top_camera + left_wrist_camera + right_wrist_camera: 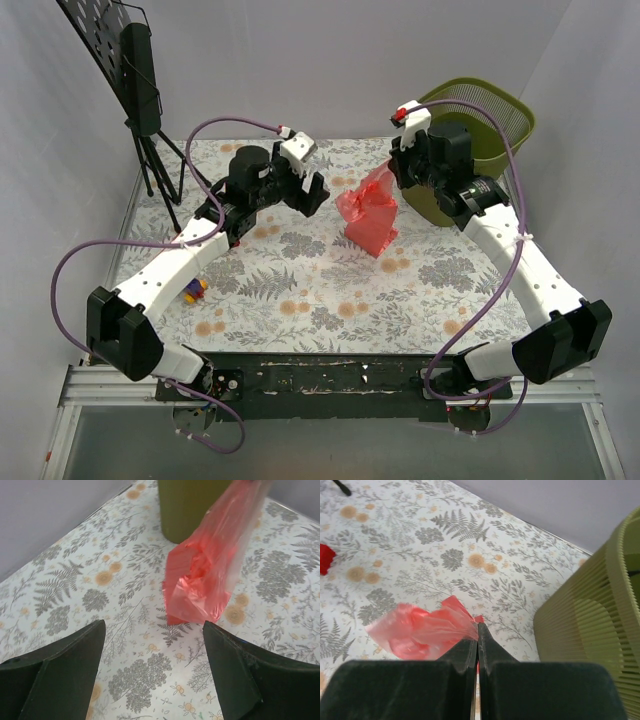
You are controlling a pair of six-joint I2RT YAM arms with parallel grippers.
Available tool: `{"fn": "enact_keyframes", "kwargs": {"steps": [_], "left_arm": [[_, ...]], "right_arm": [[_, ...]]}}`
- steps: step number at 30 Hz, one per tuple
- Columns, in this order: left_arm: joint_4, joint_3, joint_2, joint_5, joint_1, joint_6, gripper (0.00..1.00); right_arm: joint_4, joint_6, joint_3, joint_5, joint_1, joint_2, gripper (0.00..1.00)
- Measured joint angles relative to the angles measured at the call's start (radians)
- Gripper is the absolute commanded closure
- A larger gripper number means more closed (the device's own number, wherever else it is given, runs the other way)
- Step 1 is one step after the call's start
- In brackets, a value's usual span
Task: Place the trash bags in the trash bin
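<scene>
Item, trash bag [368,215]: red and crinkled, it hung over the table from the right gripper [478,630], whose jaws were pressed together on its top corner, just beside the trash bin [505,108] and not in it. The left gripper [154,626] stood spread and empty, facing the bag but apart from it. Status, by my reckoning: pickup was done; the lift over the rim and the drop remained.

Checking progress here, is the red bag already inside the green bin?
No, the red bag hangs outside the bin, beside its wall, pinched in the shut right tool.
</scene>
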Motion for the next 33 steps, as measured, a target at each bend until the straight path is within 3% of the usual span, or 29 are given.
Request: {"fn": "enact_keyframes", "kwargs": {"steps": [6, 13, 17, 21, 23, 28, 30, 33], "left_arm": [[0.016, 0.069, 0.013, 0.148, -0.032, 0.091, 0.19], [0.071, 0.159, 0.102, 0.213, -0.109, 0.123, 0.19], [0.088, 0.166, 0.152, 0.19, -0.158, 0.129, 0.24], [0.098, 0.181, 0.21, 0.097, -0.198, 0.151, 0.44], [0.105, 0.197, 0.238, 0.041, -0.206, 0.157, 0.44], [0.156, 0.202, 0.255, -0.013, -0.201, 0.178, 0.31], [0.171, 0.202, 0.252, 0.009, -0.198, 0.183, 0.31], [0.182, 0.198, 0.248, 0.029, -0.198, 0.183, 0.4]], "right_arm": [[0.0, 0.0, 0.0, -0.097, 0.001, 0.0, 0.99], [-0.002, 0.002, 0.008, -0.141, 0.013, 0.014, 0.99], [-0.008, 0.005, 0.016, -0.145, 0.022, 0.02, 0.99], [-0.01, 0.007, 0.027, -0.154, 0.027, 0.021, 0.99], [-0.01, 0.006, 0.028, -0.165, 0.028, 0.021, 0.99], [-0.012, 0.003, 0.027, -0.174, 0.028, 0.018, 0.99], [-0.012, 0.002, 0.024, -0.174, 0.028, 0.015, 0.99], [-0.013, 0.0, 0.018, -0.175, 0.028, 0.011, 0.99]]}}
